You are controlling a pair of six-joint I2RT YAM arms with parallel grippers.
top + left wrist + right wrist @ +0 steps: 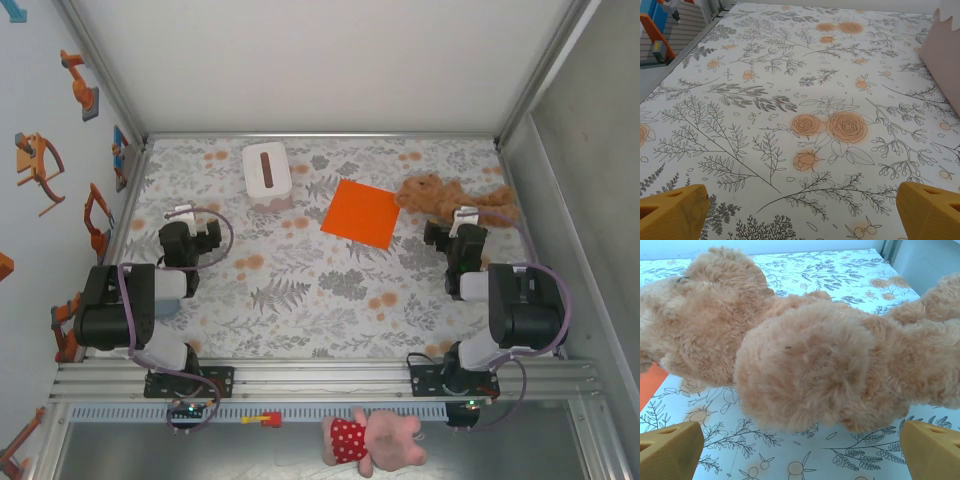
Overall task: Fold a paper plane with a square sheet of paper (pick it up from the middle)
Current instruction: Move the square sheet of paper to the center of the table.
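The square sheet of paper (361, 213) lies flat on the table (300, 300) between the tissue box (267, 176) and the tan plush toy (805, 350), its middle exposed, apparently for pickup. The left gripper (800, 215) and right gripper (800, 452) are both spread wide and empty.

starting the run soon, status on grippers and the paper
Left gripper open, empty. Right gripper open, empty, facing plush toy. Orange sheet flat, unfolded. Toy crowds its right corner.
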